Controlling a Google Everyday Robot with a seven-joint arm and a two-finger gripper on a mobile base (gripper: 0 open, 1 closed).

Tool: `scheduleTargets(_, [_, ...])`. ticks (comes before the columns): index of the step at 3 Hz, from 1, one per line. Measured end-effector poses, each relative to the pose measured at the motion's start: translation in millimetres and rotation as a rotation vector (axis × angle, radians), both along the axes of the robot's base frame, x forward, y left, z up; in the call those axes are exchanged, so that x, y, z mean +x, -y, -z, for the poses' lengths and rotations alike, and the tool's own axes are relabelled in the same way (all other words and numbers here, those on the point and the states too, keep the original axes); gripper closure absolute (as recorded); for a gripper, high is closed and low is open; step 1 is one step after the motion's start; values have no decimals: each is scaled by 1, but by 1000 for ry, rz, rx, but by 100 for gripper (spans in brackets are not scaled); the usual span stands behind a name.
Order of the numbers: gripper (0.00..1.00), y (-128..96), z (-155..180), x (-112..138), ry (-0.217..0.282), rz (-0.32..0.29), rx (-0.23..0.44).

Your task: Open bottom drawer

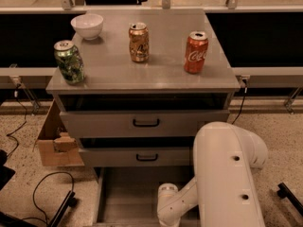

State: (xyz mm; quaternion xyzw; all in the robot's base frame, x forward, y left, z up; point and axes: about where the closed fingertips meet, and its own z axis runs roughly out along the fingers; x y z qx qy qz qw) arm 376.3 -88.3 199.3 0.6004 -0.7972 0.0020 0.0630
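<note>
Bottom drawer [128,197] being shown pulled open; gripper being cut off below view, beyond wrist [168,203]; grip state untellable.

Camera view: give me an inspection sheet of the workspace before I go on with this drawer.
Surface: grey cabinet top, four items on it.
Job's things: bottom drawer pulled out, plain grey interior, nothing seen inside; its front lies below the frame edge.
Clutter: white bowl, green can, gold can, red Coke can, all upright.
Grippers: gripper out of view, below the bottom edge past the arm's wrist.
Cables: black cable on the floor at left; another cable by the cabinet's right side.
Surroundings: open cardboard box left of the cabinet.
</note>
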Motion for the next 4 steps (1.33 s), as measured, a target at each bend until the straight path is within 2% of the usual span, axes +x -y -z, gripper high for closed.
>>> scheduleTargets(1, [100, 0, 0, 0, 0, 0, 0])
scheduleTargets(2, [100, 0, -1, -12, 3, 32, 0])
scheduleTargets(4, [97, 0, -1, -10, 3, 32, 0])
